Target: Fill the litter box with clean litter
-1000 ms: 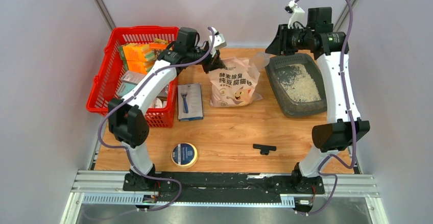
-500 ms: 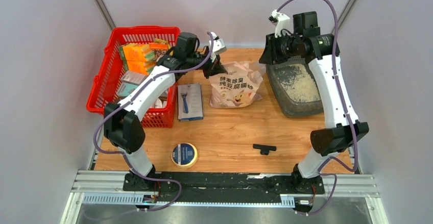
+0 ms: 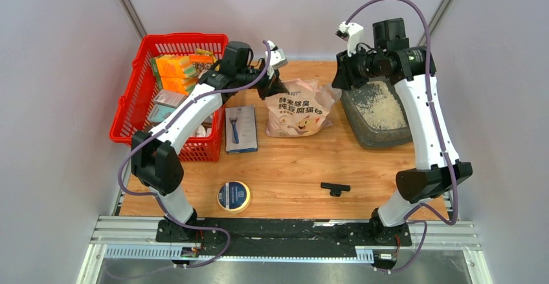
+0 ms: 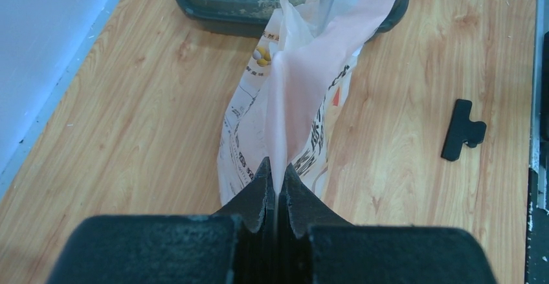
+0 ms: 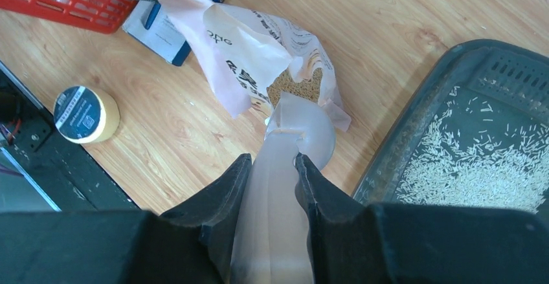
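The dark grey litter box [image 3: 379, 138] lies at the back right with pale litter [image 3: 383, 110] spread in it; it also shows in the right wrist view [image 5: 414, 142] with litter [image 5: 479, 167]. The pale pink printed bag [image 3: 299, 110] lies open beside it, brownish granules showing at its mouth [image 5: 294, 87]. My left gripper [image 3: 270, 85] is shut on the bag's upper edge [image 4: 304, 96] and holds it up. My right gripper [image 3: 344, 77] is shut on the handle of a translucent scoop [image 5: 294, 148], whose bowl sits at the bag's mouth.
A red mesh basket [image 3: 129, 112] full of boxes stands at the back left. A blue razor pack [image 3: 241, 129], a tape roll [image 3: 234, 195] and a black clip [image 3: 335, 188] lie on the wooden table. Stray grains lie by the box.
My right gripper has shifted toward the front and turned at the bag's mouth with the scoop. The left gripper has shifted slightly and keeps its hold on the bag.
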### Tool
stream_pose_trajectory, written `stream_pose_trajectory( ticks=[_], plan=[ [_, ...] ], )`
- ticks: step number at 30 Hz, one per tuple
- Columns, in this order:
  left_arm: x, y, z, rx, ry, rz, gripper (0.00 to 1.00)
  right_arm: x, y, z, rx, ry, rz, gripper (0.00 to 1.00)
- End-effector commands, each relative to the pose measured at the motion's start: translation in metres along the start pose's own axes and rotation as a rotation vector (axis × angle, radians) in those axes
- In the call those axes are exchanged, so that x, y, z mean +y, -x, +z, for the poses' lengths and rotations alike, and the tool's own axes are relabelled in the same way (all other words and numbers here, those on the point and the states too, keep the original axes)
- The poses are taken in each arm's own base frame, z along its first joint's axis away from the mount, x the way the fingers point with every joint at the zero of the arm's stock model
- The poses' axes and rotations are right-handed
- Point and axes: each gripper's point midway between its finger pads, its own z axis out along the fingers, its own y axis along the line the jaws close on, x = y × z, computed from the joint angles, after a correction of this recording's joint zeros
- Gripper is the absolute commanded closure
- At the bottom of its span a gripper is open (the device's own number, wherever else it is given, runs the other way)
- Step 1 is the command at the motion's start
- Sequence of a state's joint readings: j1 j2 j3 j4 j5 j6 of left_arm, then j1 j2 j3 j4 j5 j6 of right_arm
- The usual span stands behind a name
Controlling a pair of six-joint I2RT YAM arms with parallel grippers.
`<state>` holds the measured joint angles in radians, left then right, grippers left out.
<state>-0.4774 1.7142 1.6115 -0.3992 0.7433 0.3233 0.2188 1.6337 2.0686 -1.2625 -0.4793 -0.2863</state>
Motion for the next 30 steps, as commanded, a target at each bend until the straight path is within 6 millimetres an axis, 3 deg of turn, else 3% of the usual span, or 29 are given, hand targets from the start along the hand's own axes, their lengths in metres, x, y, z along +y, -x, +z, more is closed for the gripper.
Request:
stream_pose_trajectory(
  ticks=[1, 8, 13, 18, 20, 21, 22, 24, 27, 30],
  plan=[
    [-0.013, 0.049, -0.020, -0.120, -0.002, 0.073, 1.00, 0.010, -0.009, 0.001, 0.052, 0.026, -0.128, 1.00],
    [-0.017, 0.048, -0.025, -0.121, -0.003, 0.085, 1.00, 0.005, -0.031, 0.024, 0.168, 0.033, -0.075, 1.00],
    [-0.025, 0.048, -0.026, -0.126, -0.015, 0.087, 1.00, -0.024, -0.019, 0.037, 0.129, -0.123, 0.014, 1.00],
    [-0.037, 0.047, -0.026, -0.129, -0.029, 0.116, 1.00, -0.060, -0.002, 0.035, 0.035, -0.360, 0.210, 1.00],
    [-0.038, 0.047, -0.026, -0.131, -0.030, 0.122, 1.00, -0.061, 0.007, 0.031, -0.037, -0.375, 0.264, 1.00],
    [-0.039, 0.046, -0.025, -0.130, -0.032, 0.121, 1.00, -0.060, 0.021, 0.032, -0.107, -0.367, 0.280, 1.00],
    [-0.039, 0.046, -0.025, -0.132, -0.029, 0.126, 1.00, -0.056, 0.014, 0.035, -0.122, -0.354, 0.337, 1.00],
    [-0.037, 0.044, -0.024, -0.125, -0.022, 0.122, 1.00, -0.045, 0.024, 0.041, -0.188, -0.296, 0.365, 1.00],
    [-0.035, 0.044, -0.024, -0.126, -0.007, 0.126, 1.00, -0.033, 0.010, 0.059, -0.122, -0.261, 0.359, 1.00],
    [-0.033, 0.045, -0.025, -0.127, 0.002, 0.130, 1.00, -0.041, -0.007, 0.066, -0.086, -0.301, 0.364, 1.00]
  ],
)
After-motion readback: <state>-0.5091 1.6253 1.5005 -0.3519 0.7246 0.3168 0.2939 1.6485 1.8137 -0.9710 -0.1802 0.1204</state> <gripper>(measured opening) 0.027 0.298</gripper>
